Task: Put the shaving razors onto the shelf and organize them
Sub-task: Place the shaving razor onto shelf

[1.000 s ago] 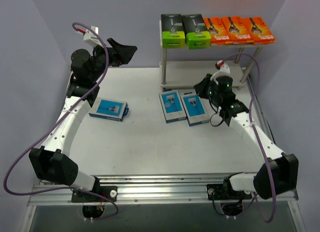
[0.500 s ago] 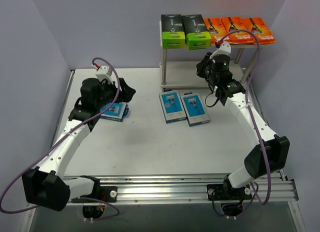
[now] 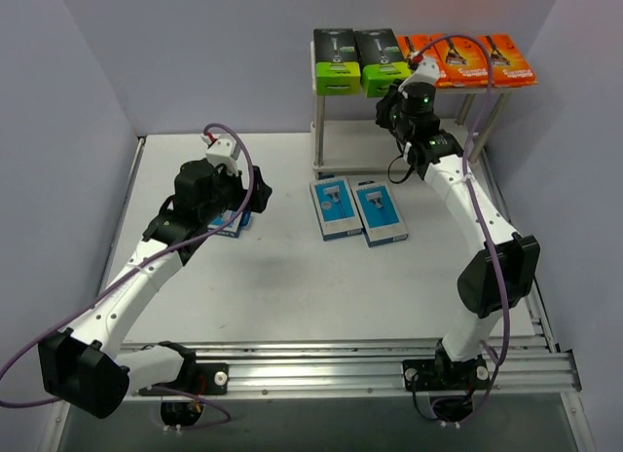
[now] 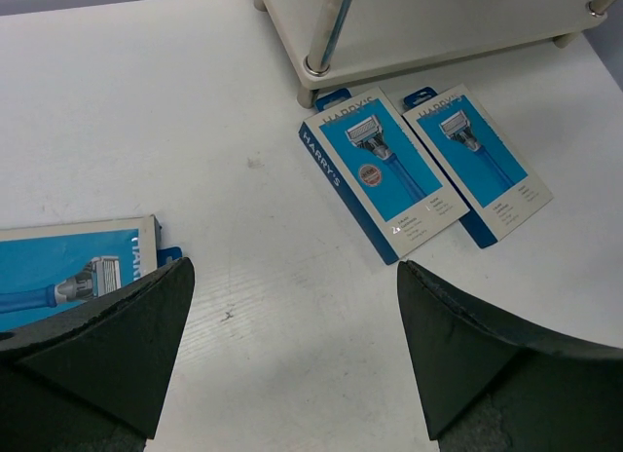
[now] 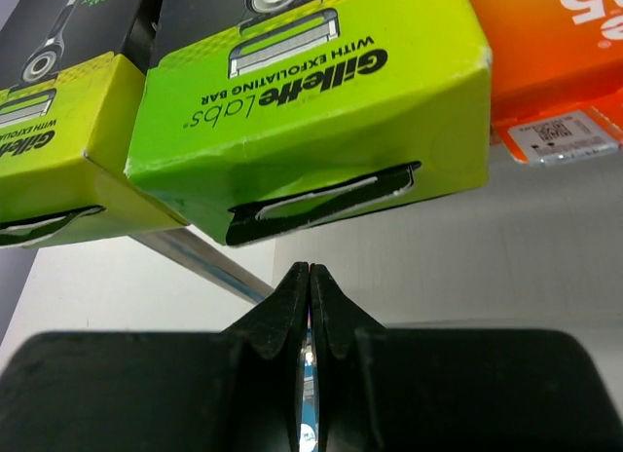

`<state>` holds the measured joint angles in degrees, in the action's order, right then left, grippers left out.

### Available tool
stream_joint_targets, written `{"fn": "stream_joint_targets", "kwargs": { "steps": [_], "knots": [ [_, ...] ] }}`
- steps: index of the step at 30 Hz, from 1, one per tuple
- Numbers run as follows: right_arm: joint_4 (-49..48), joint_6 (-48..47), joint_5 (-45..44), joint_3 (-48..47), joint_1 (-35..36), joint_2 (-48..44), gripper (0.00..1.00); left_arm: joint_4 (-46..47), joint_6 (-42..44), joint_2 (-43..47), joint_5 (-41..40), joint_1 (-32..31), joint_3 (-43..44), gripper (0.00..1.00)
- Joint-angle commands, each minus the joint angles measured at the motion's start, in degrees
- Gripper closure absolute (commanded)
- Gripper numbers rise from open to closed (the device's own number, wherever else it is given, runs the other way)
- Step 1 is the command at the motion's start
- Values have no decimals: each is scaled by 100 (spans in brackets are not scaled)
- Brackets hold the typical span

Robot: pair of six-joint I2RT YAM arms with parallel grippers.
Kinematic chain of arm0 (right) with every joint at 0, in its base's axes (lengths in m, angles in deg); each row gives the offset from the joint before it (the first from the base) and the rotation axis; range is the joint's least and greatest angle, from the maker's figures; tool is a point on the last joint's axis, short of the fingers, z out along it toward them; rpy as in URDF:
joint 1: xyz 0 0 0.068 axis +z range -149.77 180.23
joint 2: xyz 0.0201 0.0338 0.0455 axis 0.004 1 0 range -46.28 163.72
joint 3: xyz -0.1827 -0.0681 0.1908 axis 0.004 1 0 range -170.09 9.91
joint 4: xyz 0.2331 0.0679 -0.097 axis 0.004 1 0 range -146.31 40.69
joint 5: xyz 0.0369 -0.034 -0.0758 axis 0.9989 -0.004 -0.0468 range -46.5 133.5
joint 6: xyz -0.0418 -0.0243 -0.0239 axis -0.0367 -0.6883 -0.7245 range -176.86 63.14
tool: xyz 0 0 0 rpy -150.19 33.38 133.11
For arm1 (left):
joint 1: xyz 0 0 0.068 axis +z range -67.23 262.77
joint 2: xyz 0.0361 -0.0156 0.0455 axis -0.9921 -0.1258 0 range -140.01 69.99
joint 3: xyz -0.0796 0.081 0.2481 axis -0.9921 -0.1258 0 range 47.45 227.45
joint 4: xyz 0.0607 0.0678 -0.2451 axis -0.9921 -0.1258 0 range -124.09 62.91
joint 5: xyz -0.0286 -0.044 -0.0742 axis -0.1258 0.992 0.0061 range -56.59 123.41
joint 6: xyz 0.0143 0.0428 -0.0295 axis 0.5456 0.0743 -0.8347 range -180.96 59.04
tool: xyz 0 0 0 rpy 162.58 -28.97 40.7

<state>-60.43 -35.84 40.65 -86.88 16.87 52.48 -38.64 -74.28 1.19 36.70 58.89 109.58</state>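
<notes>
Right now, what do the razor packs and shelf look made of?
Blue packs: printed card, slightly glossy, creased box edges. Green pack: matte card, end flap tucked. Shelf boards: off-white, perhaps painted wood or plastic. Posts: shiny metal, judging by reflections.

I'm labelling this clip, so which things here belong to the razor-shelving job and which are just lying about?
Job:
- shelf
- black-and-lime packs, two, on its top board
- orange packs, three, beside them
- blue packs, two, on the table near the shelf
- third blue pack, partly under the left gripper

Not the job:
- table
- walls
</notes>
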Motion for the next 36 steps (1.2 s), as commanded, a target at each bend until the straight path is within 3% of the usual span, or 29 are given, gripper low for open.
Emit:
{"fn": "stream_joint_targets", "kwargs": {
  "steps": [1,12,36],
  "knots": [
    [-98,-150,-145,-497,58,134,100,-40,172,138,-276,-82,63,6],
    [8,-212,-101,-1148,137,600,100,-154,269,112,-505,-178,133,6],
    [52,-142,30,-1377,146,882,99,-146,339,173,-689,-222,98,6]
  ]
}}
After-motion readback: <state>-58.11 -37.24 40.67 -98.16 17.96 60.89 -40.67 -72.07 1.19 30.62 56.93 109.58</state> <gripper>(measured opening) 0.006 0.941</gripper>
